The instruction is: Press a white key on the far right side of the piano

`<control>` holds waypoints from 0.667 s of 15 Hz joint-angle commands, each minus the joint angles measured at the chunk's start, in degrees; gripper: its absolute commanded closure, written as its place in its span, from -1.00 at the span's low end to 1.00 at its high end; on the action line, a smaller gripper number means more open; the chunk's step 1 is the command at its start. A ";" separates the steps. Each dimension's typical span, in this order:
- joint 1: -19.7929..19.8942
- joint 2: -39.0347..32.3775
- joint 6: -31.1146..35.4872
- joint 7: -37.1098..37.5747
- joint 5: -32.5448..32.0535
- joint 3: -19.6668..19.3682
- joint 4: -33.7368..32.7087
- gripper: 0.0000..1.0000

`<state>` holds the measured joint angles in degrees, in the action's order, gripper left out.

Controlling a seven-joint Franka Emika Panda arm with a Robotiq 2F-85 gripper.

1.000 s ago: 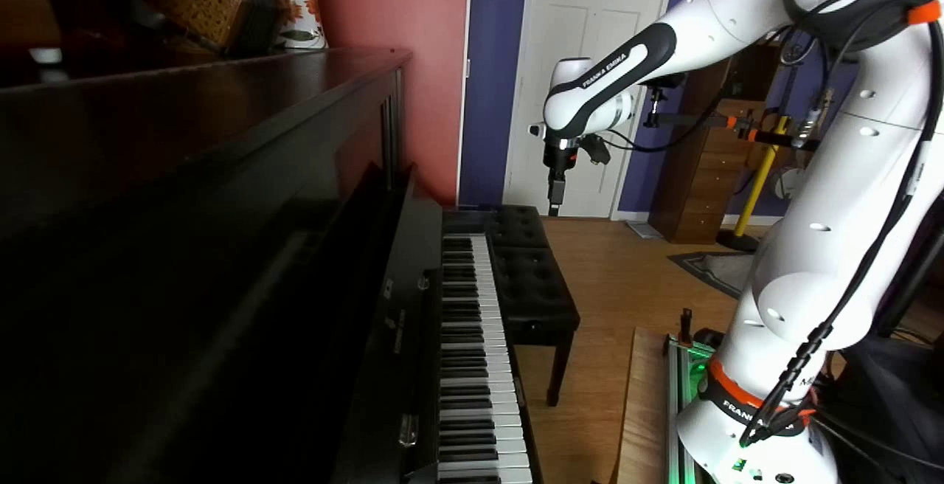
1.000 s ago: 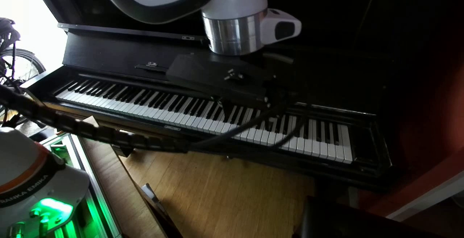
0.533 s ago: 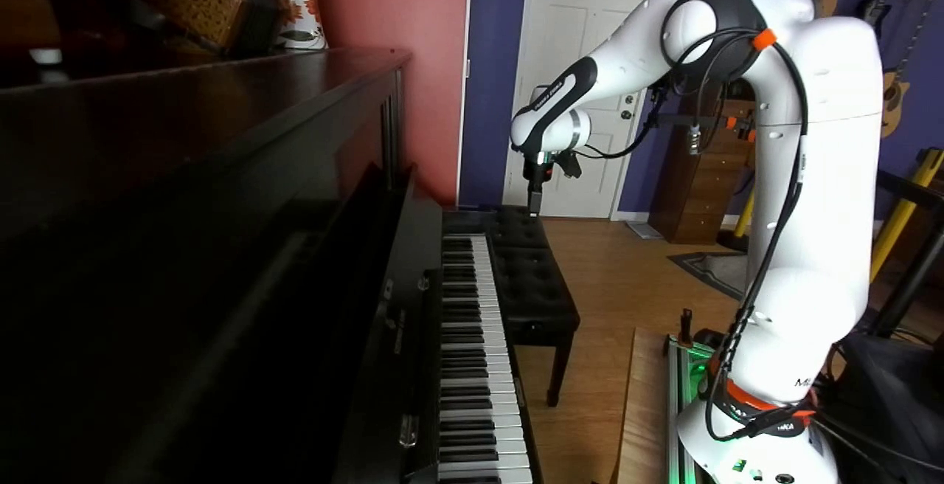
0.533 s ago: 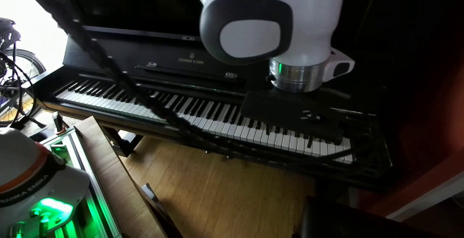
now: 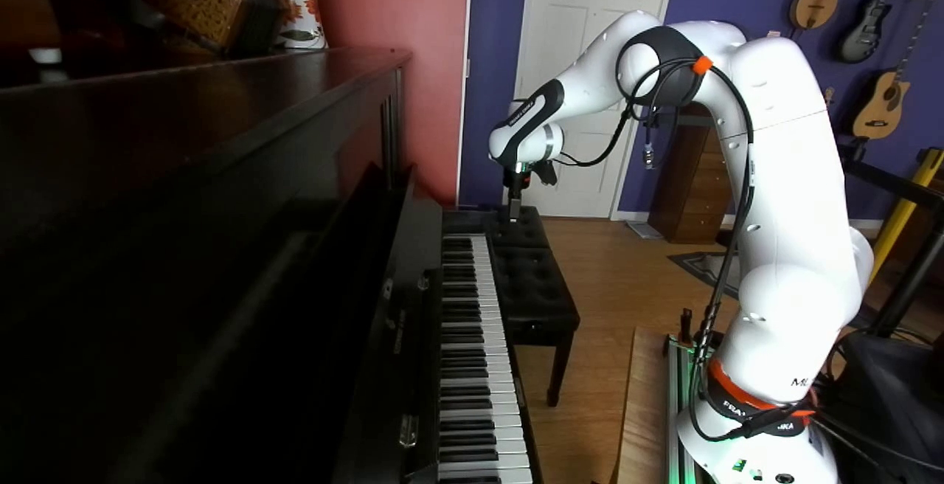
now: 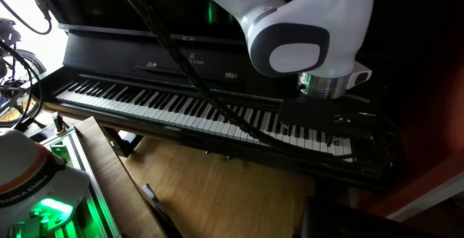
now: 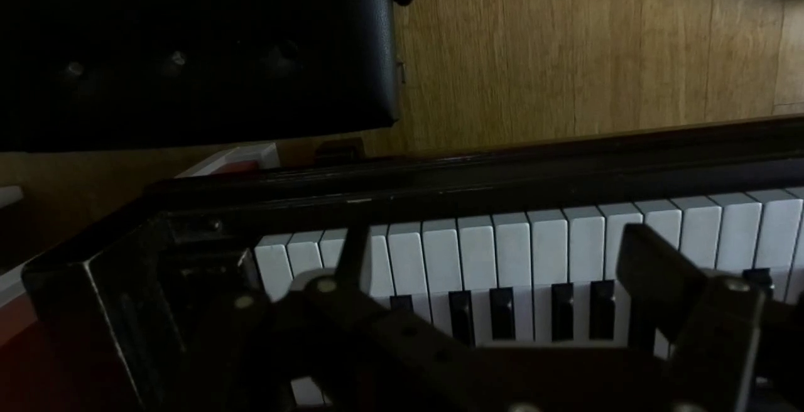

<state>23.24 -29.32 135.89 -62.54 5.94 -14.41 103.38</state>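
To my left stands the piano (image 5: pixel 258 270), its keys (image 5: pixel 498 351) running away from me. At their far, right-hand end the gripper (image 7: pixel 500 252) hangs above, fingers (image 7: pixel 656 271) spread wide, gripping nothing. I'd call this lining up, no key pressed yet. Next it needs one fingertip over a single white one, then a gentle straight drop. Furthest right, the arm (image 5: pixel 789 189) leans in, bent.

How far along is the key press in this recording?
Looks done: positioning at the far right end of the piano; the open gripper stands over that end in the wrist view. In hand, apparently: the approach, with the gripper clear of the keys in an exterior view. Left: pressing a white key; none in sight looks depressed, though the gripper hides some.
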 commanded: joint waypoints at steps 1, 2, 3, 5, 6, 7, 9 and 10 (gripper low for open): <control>1.80 0.16 -0.14 0.86 -1.37 1.91 -0.24 -1.00; 1.91 0.06 0.36 0.43 -1.53 2.22 -0.02 -1.00; 1.49 -1.75 0.59 2.56 -2.02 1.93 -1.11 -1.00; 2.49 -3.14 0.43 1.97 -0.55 3.34 -2.17 -1.00; 2.76 -4.00 0.98 2.02 -0.33 3.72 -2.73 -1.00; 2.80 -4.94 1.20 2.24 -0.92 3.78 -3.40 -1.00; 3.45 -6.55 0.90 1.98 -0.87 4.45 -4.92 -0.50; 3.79 -7.31 1.11 1.61 -0.86 4.81 -5.63 -0.48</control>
<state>24.93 -33.31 136.34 -61.02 5.46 -11.39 101.02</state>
